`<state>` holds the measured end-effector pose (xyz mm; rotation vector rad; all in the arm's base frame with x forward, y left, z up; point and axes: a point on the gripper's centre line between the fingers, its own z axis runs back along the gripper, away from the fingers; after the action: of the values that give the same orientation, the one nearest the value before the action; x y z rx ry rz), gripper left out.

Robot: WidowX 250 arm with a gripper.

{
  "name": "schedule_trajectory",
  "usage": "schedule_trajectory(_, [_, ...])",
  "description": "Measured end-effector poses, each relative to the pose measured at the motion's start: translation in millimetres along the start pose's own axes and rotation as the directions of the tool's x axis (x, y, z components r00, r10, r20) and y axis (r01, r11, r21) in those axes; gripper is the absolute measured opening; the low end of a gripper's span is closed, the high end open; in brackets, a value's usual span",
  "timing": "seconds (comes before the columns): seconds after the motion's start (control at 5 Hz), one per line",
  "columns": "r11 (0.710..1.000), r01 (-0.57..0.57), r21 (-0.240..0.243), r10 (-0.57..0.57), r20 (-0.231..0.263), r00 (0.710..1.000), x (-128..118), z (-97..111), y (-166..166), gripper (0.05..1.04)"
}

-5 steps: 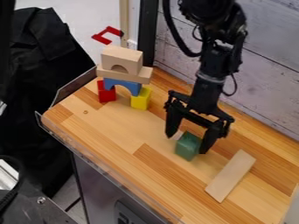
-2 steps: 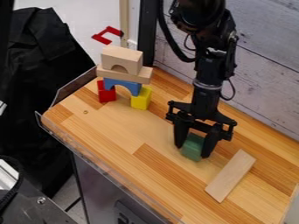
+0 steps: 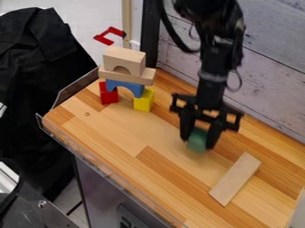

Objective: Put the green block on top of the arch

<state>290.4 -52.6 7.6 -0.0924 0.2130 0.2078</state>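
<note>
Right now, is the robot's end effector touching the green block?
Touching. In the camera view, the end effector has a finger against each side of the green block, without gaps.

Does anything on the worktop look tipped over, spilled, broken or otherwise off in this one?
Nothing stands out. The pale wooden arch block sits squarely atop its stack, and the green block is between the jaws. The flat pale wooden plank lies loose on the tabletop, with no visible damage.
</note>
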Motion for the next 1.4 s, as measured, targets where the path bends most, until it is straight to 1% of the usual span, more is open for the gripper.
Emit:
schedule_trajectory(0.2, [0.996,-0.088,0.007,0.087,0.084,0.993,0.8,40.3,19.4,0.544])
schedule_trajectory(0.4, [0.987,-0.159,0.009,0.156,0.141,0.978,-5.1,83.9,42.7,0.544])
schedule_trajectory(0.6, [0.973,-0.230,-0.005,0.228,0.146,0.963,-6.9,98.0,69.9,0.544])
schedule_trajectory(0.8, [0.962,-0.272,-0.015,0.270,0.159,0.950,0.5,114.1,91.5,0.544])
schedule_trajectory(1.0, [0.951,-0.310,-0.013,0.309,0.135,0.942,7.2,114.6,111.5,0.544])
schedule_trajectory(1.2, [0.949,-0.315,-0.014,0.314,0.114,0.942,11.2,113.7,119.8,0.544])
schedule_trajectory(1.4, [0.941,-0.337,-0.016,0.337,0.100,0.936,9.4,113.9,130.7,0.544])
